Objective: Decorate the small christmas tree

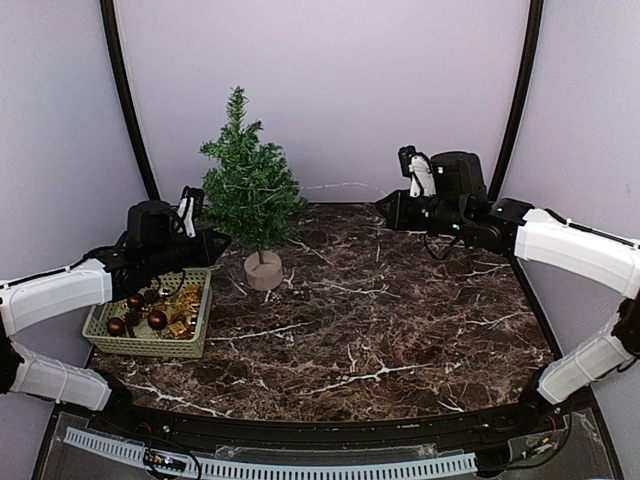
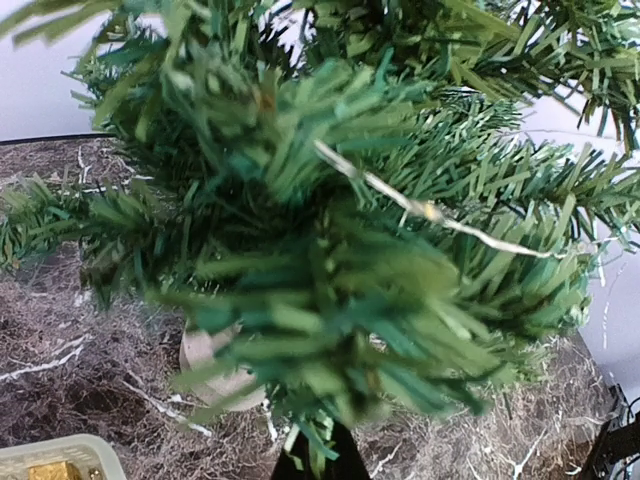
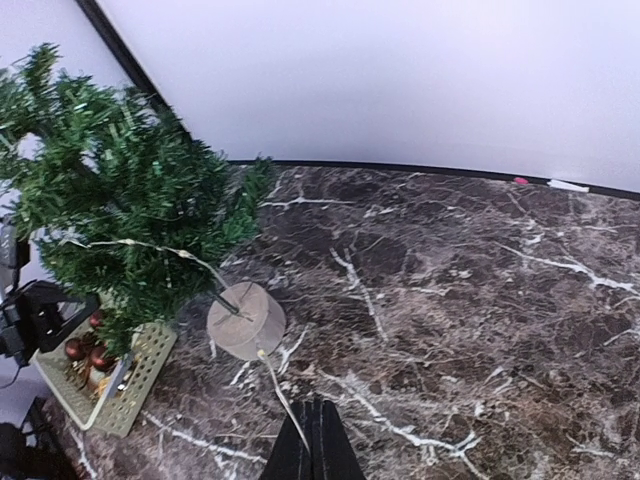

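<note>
while both arms reach over a dark brown marble worktop [image 1: 400, 330] veined in white, the scene reads from left to right like this. at the left edge, toward the near left corner, sits a pale green plastic basket [image 1: 120, 345] holding dark red baubles [image 1: 157, 319] and gold ornaments [image 1: 185, 302].

above the basket's far side, the left gripper [image 1: 222, 243] pushes into the lower left branches of the small christmas tree [image 1: 250, 185]. its wrist view is filled with blurred green needles, and its dark fingers are clenched together at the bottom of that picture; whether a twig is pinched between them i cannot tell.

the tree stands upright just right of the basket, near the far edge and left of the middle, on a round pale stump base [image 1: 263, 271]. it is much taller than the basket. a thin pale wire [image 3: 150, 245] lies across its branches and stretches through the air to the right gripper.

well apart from the tree, near the far edge and right of the middle, the right gripper [image 1: 381, 207] points left toward the tree. its fingers are pressed together. the wire runs up to the fingertips [image 3: 325, 445], but whether it is gripped i cannot tell.
</note>
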{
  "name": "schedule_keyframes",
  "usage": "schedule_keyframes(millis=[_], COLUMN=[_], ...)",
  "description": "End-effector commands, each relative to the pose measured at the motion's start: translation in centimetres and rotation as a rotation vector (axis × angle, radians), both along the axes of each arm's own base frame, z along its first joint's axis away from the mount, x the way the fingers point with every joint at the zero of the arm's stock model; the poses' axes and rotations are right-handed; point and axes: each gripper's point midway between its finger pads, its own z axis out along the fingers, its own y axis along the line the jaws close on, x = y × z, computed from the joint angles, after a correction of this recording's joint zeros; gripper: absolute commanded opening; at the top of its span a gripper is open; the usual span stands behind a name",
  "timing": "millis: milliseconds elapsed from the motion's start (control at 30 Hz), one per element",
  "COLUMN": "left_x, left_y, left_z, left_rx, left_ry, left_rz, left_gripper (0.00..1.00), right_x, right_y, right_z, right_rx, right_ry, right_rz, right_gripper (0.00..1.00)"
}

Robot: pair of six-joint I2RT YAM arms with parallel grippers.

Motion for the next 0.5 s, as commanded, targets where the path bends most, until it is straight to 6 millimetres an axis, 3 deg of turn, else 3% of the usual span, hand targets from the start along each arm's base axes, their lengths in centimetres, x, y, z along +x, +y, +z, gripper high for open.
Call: schedule_keyframes(millis=[0,133,467], left_x=[-0.7,0.4,3.9], left_y=[1.8,3.6,5.4], left_z=[-0.4,-0.5,-1.0], left_rx=[0.037,-0.006,0.002], left_ry=[0.005,0.006,-0.022], left_rz=[0.002,0.018,0.011], left_gripper=[0.00,0.00,0.00], right_x=[-3.6,-3.5,0.2], right_y=[1.7,2.0,3.0], right_z=[0.0,-0.4,-0.8], right_rx=[0.027,0.054,0.059], right_ry=[0.052,0.053,-0.005], right_rz=[0.147,0.136,0.039], right_gripper=[0.00,0.00,0.00])
